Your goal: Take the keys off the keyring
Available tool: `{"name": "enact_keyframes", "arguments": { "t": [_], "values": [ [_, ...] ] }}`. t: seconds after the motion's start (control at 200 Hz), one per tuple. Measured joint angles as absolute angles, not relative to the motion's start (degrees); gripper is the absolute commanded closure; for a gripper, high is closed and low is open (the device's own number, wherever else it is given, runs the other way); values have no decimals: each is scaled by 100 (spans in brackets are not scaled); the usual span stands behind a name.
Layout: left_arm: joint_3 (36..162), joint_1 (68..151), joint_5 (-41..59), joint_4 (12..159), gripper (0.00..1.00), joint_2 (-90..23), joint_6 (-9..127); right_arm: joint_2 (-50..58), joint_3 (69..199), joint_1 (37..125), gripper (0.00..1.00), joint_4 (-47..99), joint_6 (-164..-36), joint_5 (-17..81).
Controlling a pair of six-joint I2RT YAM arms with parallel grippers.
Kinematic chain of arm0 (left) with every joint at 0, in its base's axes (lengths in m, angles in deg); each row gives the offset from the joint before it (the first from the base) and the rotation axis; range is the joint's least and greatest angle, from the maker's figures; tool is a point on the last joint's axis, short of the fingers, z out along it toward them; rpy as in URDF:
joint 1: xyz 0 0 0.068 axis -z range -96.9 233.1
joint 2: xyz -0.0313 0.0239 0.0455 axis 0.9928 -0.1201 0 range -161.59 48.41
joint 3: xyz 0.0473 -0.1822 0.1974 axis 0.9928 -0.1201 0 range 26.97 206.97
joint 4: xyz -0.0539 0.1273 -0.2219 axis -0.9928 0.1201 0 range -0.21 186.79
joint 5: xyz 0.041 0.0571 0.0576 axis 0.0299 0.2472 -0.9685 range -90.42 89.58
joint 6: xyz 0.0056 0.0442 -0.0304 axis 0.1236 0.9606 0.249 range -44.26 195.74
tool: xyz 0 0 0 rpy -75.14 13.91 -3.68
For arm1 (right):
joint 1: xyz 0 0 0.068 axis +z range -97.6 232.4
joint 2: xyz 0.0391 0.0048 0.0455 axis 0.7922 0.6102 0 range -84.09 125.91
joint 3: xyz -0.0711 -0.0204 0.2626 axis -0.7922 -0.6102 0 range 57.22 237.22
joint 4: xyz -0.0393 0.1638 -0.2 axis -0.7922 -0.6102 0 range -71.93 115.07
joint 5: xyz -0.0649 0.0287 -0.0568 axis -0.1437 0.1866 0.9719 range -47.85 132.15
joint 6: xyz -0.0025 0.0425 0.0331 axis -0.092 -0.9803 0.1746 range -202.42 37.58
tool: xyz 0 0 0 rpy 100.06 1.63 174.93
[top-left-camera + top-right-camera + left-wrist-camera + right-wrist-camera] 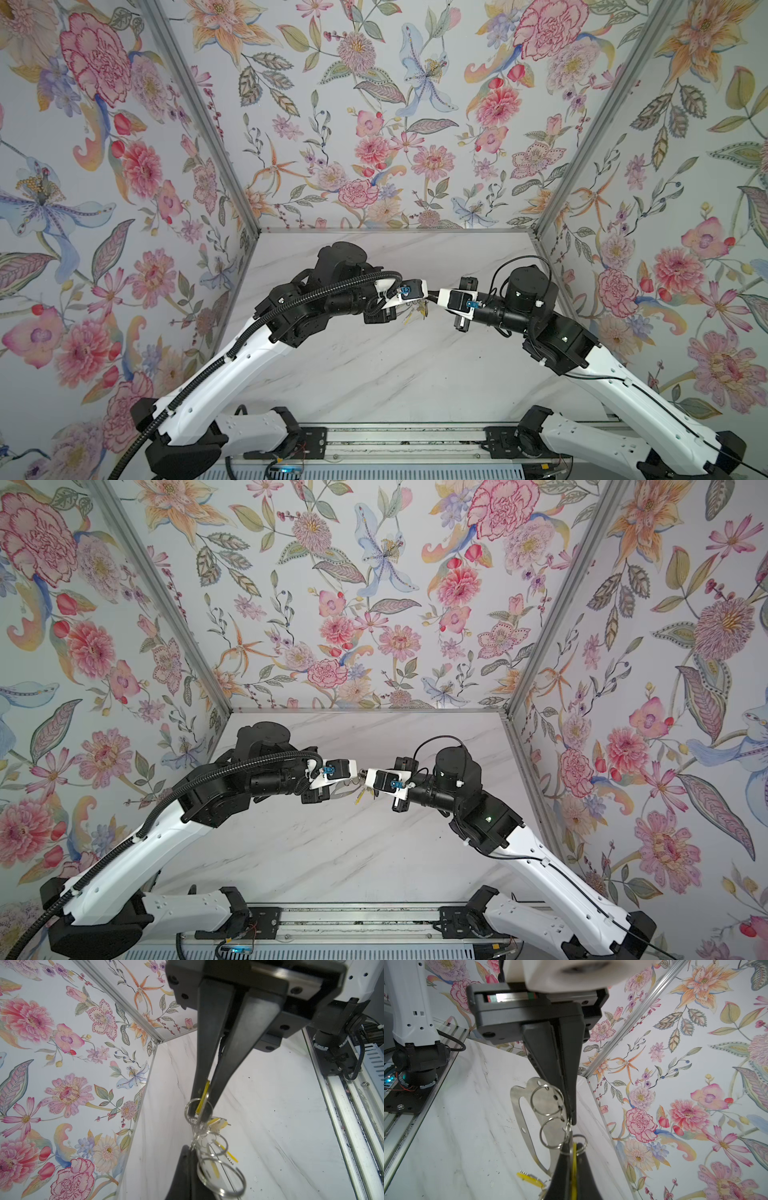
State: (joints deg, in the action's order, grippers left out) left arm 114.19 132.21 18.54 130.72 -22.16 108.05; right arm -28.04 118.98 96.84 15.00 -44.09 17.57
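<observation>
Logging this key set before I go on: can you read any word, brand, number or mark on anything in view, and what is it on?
No readable text in any view.
keyring: bare metal with punched holes, no stamp showing.
yellow key tags: no print visible; the one pinched in the left gripper shows only its edge.
right gripper: plain dark fingers, no label.

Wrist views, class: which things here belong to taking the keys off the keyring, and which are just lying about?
Belong to the job: keys, keyring, small rings, left tool, right tool.
Just about: marble tabletop, flowered walls, metal rail, black cable.
</observation>
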Motion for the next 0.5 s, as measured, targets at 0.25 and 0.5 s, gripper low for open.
{"name": "enact_keyframes", "arguments": {
  "t": [0.25,0.5],
  "values": [
    [11493,13435,1491,13319,100,-2349,11114,-2712,12036,9774,100,1179,-4254,2057],
    [11635,13771,953,13457,100,-2423,11522,-2613,12248,9776,100,1002,-4121,2085]
  ]
}}
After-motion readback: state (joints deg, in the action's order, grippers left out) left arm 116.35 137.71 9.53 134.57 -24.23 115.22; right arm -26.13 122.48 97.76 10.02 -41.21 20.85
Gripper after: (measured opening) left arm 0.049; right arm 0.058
